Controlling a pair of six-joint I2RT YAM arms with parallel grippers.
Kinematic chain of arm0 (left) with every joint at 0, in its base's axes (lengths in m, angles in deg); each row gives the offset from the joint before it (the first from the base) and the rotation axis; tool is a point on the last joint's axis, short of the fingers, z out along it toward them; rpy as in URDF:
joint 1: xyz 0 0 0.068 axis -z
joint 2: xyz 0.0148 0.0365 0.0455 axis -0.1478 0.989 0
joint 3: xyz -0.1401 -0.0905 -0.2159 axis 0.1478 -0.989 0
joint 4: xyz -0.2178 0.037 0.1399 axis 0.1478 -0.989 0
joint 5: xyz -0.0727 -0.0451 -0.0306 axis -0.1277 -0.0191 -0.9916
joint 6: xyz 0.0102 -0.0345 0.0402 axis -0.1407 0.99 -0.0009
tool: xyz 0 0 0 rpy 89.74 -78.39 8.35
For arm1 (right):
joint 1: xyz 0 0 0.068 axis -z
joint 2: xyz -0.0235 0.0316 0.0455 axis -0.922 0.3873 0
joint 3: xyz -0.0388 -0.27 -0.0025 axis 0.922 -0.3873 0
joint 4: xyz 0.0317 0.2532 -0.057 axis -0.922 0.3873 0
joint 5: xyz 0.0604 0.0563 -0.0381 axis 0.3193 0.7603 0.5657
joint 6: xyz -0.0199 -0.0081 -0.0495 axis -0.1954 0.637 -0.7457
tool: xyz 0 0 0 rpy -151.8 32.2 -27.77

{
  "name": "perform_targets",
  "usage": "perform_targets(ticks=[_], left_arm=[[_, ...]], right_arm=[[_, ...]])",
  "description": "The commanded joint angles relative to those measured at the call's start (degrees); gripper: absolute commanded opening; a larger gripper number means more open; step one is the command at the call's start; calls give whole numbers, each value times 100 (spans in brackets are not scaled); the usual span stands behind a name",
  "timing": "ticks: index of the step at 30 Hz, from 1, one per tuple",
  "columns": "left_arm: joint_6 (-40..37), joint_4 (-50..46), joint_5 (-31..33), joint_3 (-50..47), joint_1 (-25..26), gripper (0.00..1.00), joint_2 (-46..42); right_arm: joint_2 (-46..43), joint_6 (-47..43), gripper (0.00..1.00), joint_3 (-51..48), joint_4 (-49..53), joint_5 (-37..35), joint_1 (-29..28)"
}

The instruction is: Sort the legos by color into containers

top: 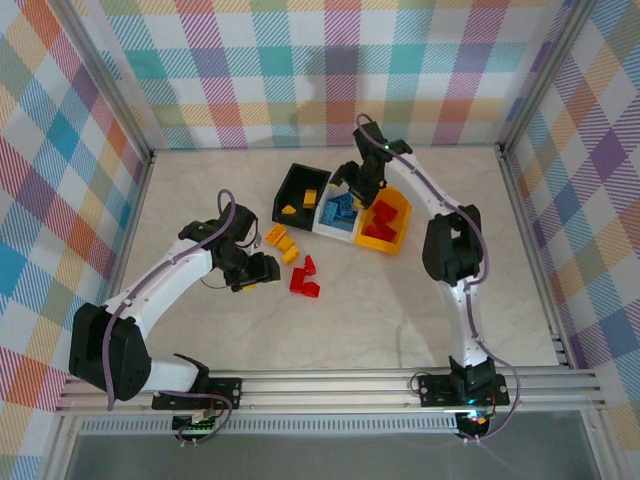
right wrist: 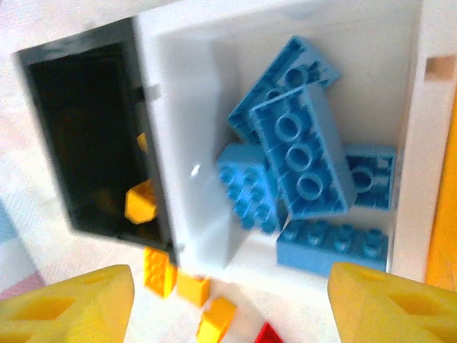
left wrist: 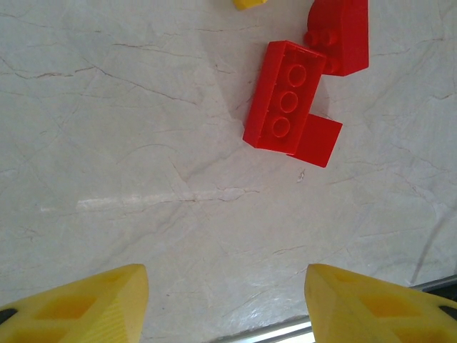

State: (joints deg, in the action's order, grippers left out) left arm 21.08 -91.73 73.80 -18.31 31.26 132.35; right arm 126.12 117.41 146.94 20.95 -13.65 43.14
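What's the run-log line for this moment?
left pincer: open, near loose red legos | right pincer: open, over white bin holding blue legos | black bin: yellow legos | loose yellow legos: beside black bin

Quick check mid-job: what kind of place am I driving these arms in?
Probably a staged robot test booth, not a home: checked cloth walls on an aluminium frame enclose a marble-look tabletop.

Left fingers (left wrist: 78, 304) and right fingers (right wrist: 64, 304) both stand apart.
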Motion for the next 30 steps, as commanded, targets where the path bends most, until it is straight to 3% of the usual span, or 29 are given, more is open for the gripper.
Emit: perform_targets(ticks=[1, 6, 9, 15, 21, 30], left_arm=[[107, 152, -56, -102, -3, 60, -21], [205, 374, -5, -198, 154, 60, 140], [261, 547, 45, -203, 280, 60, 355], [208, 817, 142, 215, 469, 61, 1158], [11, 877, 190, 774, 593, 61, 2035], [-160, 934, 217, 1281, 696, 61, 2839]], right_arm=[[-1017, -630, 73, -540, -418, 442, -19], [-2185, -1087, 74, -2222, -824, 891, -59], [-2765, -1368, 74, -3136, -566, 697, -271], [-3891, -1108, 75, -5084, -916, 697, -647], [-4513, -825, 74, -5882, -983, 631, -752], [-4779, -751, 74, -6241, -880, 614, -840]])
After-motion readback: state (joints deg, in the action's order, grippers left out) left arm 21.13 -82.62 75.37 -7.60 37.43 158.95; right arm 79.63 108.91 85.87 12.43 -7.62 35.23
